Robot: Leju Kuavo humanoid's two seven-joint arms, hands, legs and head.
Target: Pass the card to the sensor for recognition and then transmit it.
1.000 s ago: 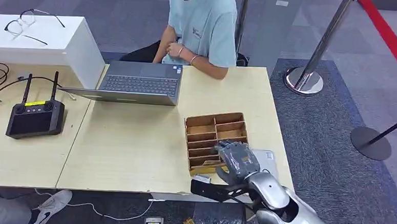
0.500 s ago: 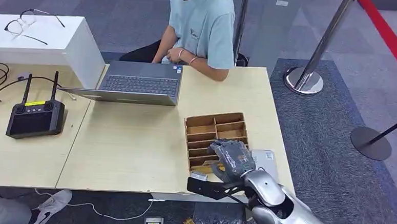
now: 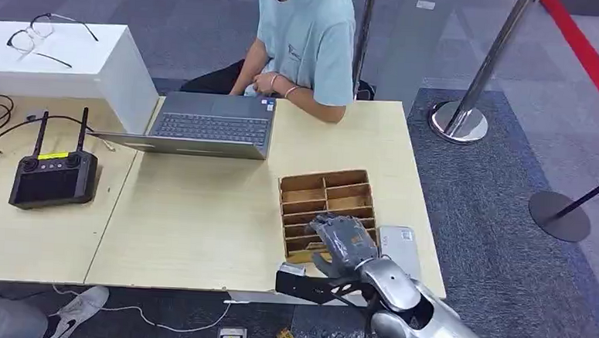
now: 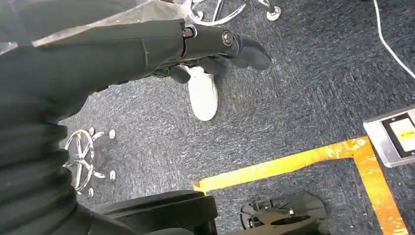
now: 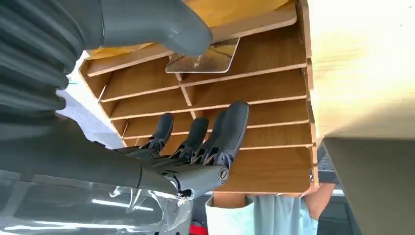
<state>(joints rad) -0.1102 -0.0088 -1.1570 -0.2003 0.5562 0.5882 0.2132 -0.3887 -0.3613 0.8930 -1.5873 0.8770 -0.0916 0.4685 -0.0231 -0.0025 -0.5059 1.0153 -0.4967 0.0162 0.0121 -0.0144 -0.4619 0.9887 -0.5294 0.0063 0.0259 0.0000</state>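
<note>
Pale laminate tabletop carries a slotted plywood organiser of thin brown dividers at 5 o'clock from the grey laptop. Over its near slots the right hand hovers. From the right wrist, the fingers are bent at the knuckles, while the thumb touches a glossy rectangular card lying in a near slot. A flat white sensor lies just beside the organiser at 3 o'clock. By the floor, the left hand hangs, fingers loosely curled around nothing.
</note>
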